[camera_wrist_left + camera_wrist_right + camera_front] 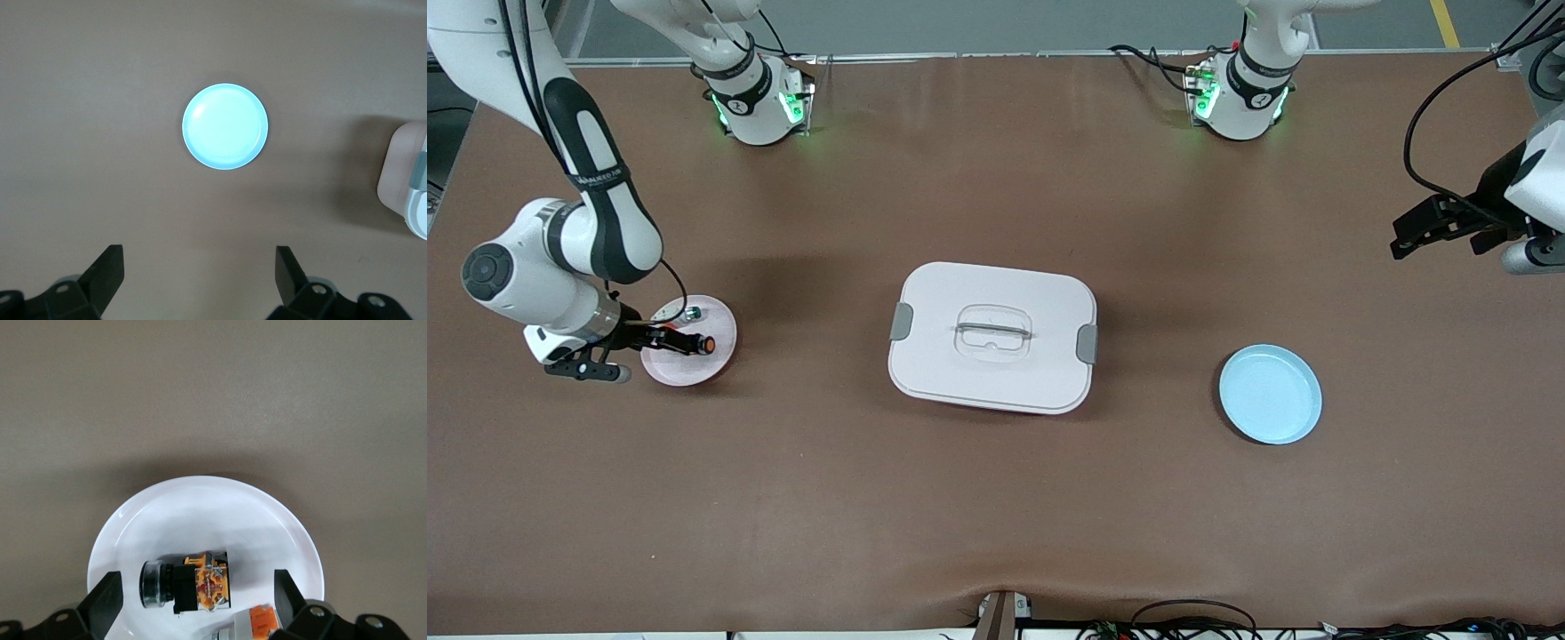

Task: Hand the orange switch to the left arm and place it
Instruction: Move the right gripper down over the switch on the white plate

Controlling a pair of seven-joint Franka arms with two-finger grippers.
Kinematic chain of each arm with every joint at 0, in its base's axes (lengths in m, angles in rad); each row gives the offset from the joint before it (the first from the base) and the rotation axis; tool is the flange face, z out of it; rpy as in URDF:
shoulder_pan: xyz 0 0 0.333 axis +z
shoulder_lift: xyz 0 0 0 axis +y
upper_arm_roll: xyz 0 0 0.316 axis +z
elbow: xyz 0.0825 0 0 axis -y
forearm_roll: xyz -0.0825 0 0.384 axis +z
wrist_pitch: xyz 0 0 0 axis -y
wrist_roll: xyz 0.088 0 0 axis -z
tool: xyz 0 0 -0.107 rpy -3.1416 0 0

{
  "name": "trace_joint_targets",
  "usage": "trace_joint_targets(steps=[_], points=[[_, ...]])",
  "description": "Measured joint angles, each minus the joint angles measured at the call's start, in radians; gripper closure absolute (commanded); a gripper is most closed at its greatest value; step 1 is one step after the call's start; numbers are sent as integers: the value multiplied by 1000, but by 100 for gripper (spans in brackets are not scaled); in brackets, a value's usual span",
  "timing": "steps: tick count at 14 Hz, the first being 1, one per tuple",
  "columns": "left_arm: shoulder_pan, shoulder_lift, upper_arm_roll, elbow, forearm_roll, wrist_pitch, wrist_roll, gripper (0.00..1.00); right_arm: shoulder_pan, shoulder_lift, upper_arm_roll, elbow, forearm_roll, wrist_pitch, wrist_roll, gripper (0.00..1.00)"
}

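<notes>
Front view. The box [992,336] sits mid-table, lid on, grey latches at both ends; I take it as my landmark. Toward the right arm's end from the box lies a pale pink plate [716,356]. On it lie the orange switch [691,343] and a small white-and-green part [691,312], the part farther from the front camera than the switch. My right gripper [663,340] is low over that plate, its fingers spread on either side of the switch. Toward the left arm's end from the box lies a blue plate [1270,394], nothing in it. My left gripper [1440,227] waits high over the table edge at that end.

Left wrist view. My left gripper [200,270] stands wide open, holding nothing. The blue plate [225,126] is bare; a corner of the box [405,180] shows at the frame edge.

Right wrist view. My right gripper [198,597] is wide, fingers apart and not touching the switch [187,581]. The switch lies on its side on the plate [200,513]: black round cap, black body, orange block with metal contacts. A second part [253,623] with an orange piece lies just beside it.
</notes>
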Motion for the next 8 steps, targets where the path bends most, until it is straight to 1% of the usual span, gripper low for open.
trace_joint_targets(steps=[4, 8], points=[[0, 0, 0, 0, 0, 0, 0, 0, 10, 36, 1, -26, 1, 68, 0, 0], [0, 0, 0, 0, 0, 0, 0, 0, 14, 40, 10, -38, 4, 72, 0, 0]])
